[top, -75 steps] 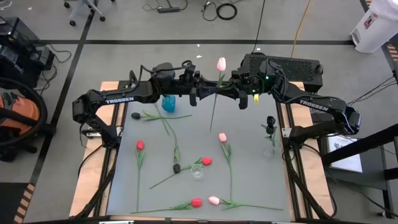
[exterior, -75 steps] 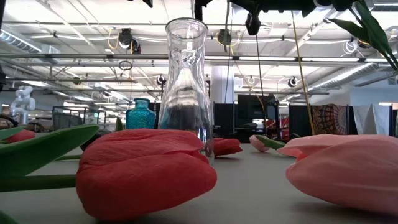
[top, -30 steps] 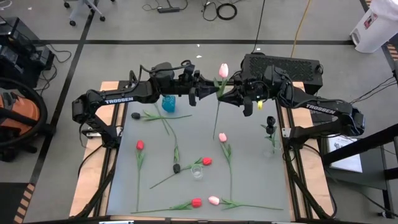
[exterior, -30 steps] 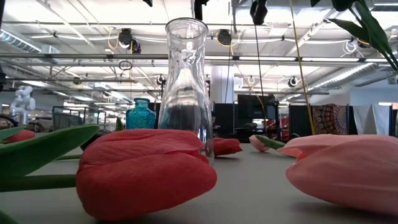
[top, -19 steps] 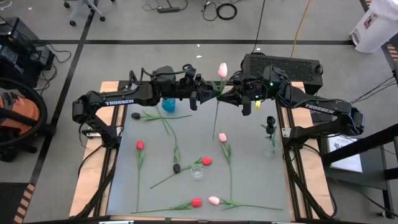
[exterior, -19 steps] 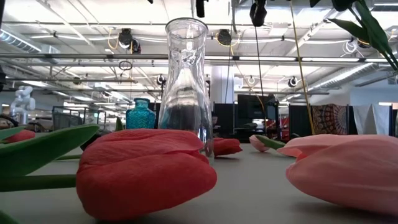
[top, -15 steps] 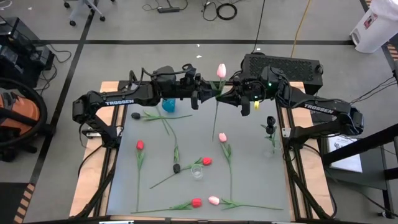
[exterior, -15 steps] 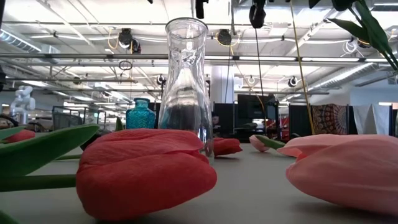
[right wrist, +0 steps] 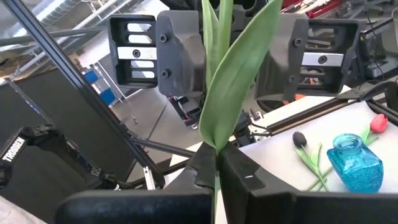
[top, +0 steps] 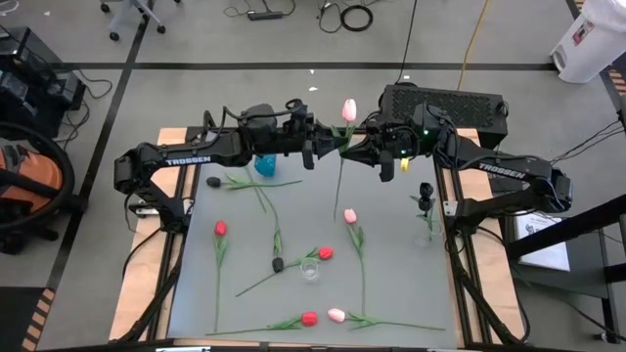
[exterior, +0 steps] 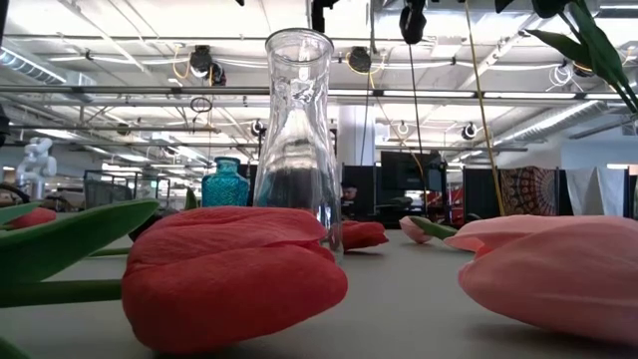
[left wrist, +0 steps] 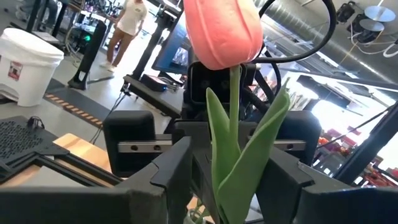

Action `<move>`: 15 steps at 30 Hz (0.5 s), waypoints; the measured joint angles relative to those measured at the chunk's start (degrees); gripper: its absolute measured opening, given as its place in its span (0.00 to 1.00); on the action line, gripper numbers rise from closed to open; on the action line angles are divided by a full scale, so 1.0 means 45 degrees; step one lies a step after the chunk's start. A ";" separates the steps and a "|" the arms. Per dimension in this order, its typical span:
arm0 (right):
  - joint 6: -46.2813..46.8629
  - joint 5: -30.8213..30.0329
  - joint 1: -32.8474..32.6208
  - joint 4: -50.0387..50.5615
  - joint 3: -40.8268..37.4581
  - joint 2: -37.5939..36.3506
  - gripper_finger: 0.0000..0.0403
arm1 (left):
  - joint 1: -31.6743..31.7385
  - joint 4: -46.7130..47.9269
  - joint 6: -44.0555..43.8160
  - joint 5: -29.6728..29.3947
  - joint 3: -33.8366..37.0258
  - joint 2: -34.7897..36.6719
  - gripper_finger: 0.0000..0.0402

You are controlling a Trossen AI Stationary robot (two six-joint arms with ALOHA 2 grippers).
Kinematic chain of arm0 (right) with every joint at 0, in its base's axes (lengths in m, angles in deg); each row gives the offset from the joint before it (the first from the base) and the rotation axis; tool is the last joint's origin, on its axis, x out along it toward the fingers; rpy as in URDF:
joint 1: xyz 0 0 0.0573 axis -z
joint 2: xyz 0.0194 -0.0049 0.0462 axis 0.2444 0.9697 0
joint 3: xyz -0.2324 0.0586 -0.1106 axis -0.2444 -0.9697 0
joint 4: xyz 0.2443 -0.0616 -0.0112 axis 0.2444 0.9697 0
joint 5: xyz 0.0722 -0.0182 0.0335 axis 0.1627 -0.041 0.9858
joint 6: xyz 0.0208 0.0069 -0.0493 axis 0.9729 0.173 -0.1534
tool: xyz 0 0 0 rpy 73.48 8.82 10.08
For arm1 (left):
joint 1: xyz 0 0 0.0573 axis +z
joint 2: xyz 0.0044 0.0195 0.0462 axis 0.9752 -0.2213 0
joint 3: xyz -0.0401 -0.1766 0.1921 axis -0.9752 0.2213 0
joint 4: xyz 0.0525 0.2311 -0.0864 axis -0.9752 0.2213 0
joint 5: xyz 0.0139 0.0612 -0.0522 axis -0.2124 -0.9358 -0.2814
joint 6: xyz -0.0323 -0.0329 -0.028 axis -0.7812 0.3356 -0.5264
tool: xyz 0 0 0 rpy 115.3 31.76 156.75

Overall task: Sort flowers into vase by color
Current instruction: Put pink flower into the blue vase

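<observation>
While most of the flowers lie loose on the grey counter (top: 391, 284), three vases stand on it: a clear glass carafe-shaped vase (exterior: 299, 130) near the front, empty; a small faceted teal glass vase (top: 265, 162) at the back left, also empty; and a third vase (top: 425, 210) by the right edge that holds two black tulips (top: 426, 190). The right gripper (top: 344, 147) has its jaws closed on the thin green stem of a pink tulip (top: 349, 109), which hangs upright above the back of the counter, its bud above the jaws and its two long smooth leaves rising past them. The left gripper (top: 323, 152) faces it just beside the stem, jaws parted on either side of the leaves without pressing them. Lying flat on the counter, the high view shows three red tulips, two pink and two black, each with a small rounded bud on a long stem.
</observation>
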 joint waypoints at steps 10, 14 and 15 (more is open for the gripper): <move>0.0002 0.0000 0.0000 0.0005 0.0000 0.0000 0.00 | 0.0000 0.0016 0.0010 0.0038 0.0000 -0.0005 0.24; 0.0007 -0.0007 0.0010 0.0021 0.0000 0.0000 0.00 | 0.0000 0.0009 0.0216 0.0075 0.0000 -0.0005 0.12; 0.0007 -0.0010 0.0010 0.0030 0.0000 0.0000 0.00 | 0.0000 0.0006 0.0216 0.0102 0.0000 -0.0005 0.10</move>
